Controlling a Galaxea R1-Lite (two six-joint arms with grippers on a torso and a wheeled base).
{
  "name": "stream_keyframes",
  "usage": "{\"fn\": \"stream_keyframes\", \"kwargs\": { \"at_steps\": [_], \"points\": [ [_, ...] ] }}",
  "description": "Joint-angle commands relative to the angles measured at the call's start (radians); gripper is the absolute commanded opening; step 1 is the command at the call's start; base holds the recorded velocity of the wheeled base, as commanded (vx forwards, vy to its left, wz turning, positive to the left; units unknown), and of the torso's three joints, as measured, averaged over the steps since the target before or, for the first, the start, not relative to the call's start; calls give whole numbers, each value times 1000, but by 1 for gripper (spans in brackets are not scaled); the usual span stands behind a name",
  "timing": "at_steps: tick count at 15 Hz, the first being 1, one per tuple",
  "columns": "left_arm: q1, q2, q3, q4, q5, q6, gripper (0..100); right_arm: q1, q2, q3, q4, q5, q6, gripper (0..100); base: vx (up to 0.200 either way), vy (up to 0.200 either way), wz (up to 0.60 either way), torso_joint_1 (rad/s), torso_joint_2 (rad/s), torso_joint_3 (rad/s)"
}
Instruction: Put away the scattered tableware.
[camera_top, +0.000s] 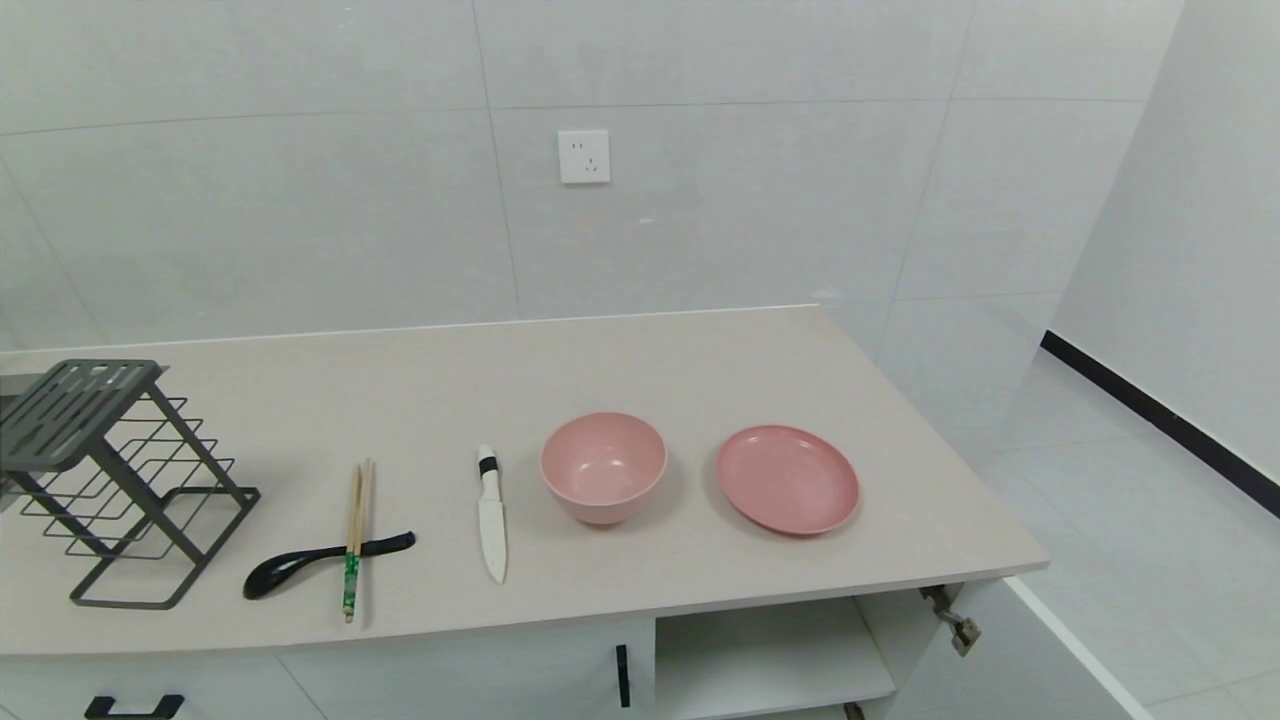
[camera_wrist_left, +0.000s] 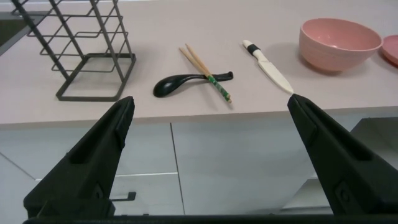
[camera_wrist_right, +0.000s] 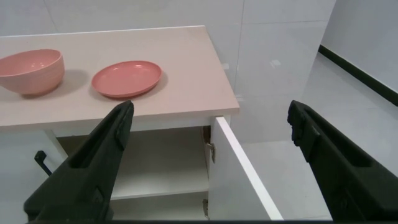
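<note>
At the far left of the head view you have the dark wire rack (camera_top: 110, 470) standing on the counter (camera_top: 700, 370). Just right of it, in the lower left, the black spoon (camera_top: 300, 565) lies flat. The chopsticks (camera_top: 355, 540) are laid across its handle, touching it. Toward the lower middle, the white knife (camera_top: 491, 515) lies by itself with its tip toward the counter's front edge. Near it, at the centre, the pink bowl (camera_top: 603, 467) stands upright. Right of the bowl and apart from it, the pink plate (camera_top: 787, 478) sits flat. In the lower right, under the counter, the cabinet door (camera_top: 1040, 650) stands open on a white shelf (camera_top: 770, 660). Your left gripper (camera_wrist_left: 209, 99) hangs in front of the counter's edge with its jaws spread wide and nothing between them. The spoon, chopsticks and knife lie on the counter beyond it. Your right gripper (camera_wrist_right: 209, 106) is also spread wide and empty. It hangs before the open cabinet, with the bowl and plate on the counter beyond.
</note>
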Motion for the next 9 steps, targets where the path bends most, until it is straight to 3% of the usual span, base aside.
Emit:
{"fn": "stream_keyframes", "kwargs": {
  "at_steps": [1,4,9],
  "points": [
    [0,2,0,0,0,1,100,0,0,0,0,0,-1,100,0,0,0,203,-7,198],
    [0,2,0,0,-3,0,100,0,0,0,0,0,1,100,0,0,0,180,-6,154],
    [20,6,0,-2,-5,0,100,0,0,2,-6,11,-65,100,0,0,0,10,0,11]
  ]
}}
